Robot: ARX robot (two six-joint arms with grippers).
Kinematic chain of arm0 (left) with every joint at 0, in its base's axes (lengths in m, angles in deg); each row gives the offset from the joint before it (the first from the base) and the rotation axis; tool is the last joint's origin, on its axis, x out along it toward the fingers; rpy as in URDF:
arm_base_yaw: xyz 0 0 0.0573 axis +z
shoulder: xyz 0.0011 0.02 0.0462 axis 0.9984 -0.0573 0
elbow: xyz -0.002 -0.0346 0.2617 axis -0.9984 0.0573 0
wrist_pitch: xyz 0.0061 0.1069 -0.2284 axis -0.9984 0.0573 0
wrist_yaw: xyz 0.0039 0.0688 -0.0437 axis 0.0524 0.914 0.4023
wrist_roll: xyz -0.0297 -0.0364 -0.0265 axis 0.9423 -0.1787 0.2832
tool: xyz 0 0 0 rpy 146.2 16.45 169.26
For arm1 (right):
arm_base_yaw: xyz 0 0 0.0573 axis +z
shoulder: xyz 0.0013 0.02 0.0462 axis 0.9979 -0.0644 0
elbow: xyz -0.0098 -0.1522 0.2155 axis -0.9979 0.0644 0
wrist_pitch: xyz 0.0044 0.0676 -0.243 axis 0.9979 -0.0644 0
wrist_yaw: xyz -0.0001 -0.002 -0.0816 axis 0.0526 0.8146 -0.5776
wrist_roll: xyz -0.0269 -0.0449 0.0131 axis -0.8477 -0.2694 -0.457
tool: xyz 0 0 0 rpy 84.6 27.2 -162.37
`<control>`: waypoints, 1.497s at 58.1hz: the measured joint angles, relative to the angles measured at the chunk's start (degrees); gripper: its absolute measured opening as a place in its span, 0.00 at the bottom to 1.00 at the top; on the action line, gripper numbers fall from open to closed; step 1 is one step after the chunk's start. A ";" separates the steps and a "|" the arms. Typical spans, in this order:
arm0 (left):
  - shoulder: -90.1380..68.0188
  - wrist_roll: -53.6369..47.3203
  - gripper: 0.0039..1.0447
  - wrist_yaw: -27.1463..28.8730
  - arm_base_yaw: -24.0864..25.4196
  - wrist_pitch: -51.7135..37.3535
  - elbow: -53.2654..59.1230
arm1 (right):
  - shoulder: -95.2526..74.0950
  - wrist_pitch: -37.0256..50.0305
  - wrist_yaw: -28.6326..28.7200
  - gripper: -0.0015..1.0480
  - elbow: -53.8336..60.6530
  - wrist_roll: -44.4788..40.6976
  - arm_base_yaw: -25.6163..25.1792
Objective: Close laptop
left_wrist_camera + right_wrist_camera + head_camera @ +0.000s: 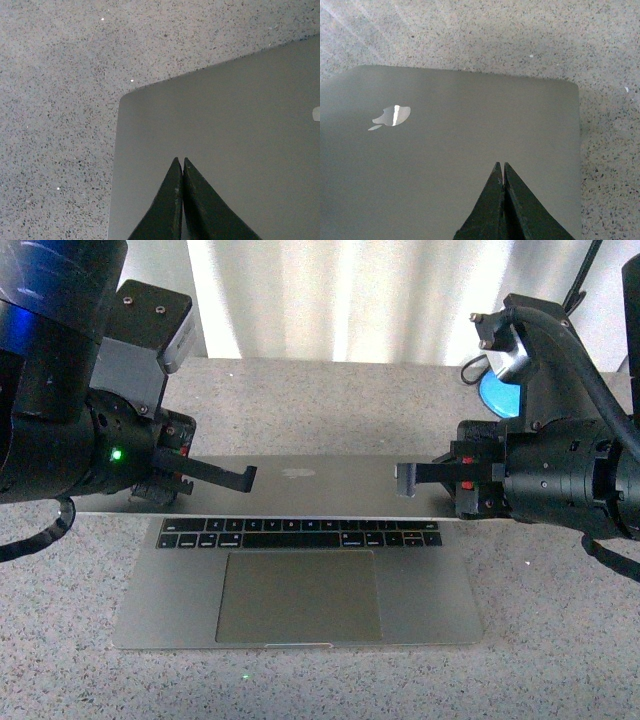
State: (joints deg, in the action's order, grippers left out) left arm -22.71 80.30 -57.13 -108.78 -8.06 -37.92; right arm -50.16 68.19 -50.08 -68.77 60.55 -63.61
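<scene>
We see the slim space-grey metal laptop [300, 600] on the speckled grey stone counter [560, 660]. Its lid [225, 140] is tipped low over the black keyboard [300, 532], pale apple logo [391, 116] facing up. Our left gripper [245, 478] is over the lid's left part and our right gripper [405, 480] over its right. Both have black fingers [170, 210] pressed together, pinching nothing. We cannot tell whether they touch the lid.

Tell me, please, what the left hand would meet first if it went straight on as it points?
Probably the laptop lid: the left wrist view shows grey lid just beyond the tips of the shut left hand. Depth is unclear; if it skims over, the right hand faces it.
</scene>
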 joint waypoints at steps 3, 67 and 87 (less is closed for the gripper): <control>-0.59 0.68 0.03 0.00 -0.11 -0.55 0.31 | -0.33 0.15 0.04 0.01 0.31 -0.07 -0.09; -4.96 4.44 0.03 -0.46 -0.48 -4.76 2.95 | -2.40 0.50 -0.09 0.01 2.08 -1.75 -0.94; -4.96 4.42 0.03 -0.48 -0.07 -4.79 3.02 | -3.13 1.46 -0.22 0.01 2.29 -1.05 0.17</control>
State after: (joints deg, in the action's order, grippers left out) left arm -27.67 84.71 -57.61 -108.85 -12.85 -34.90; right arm -53.29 69.66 -50.30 -66.48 59.50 -63.43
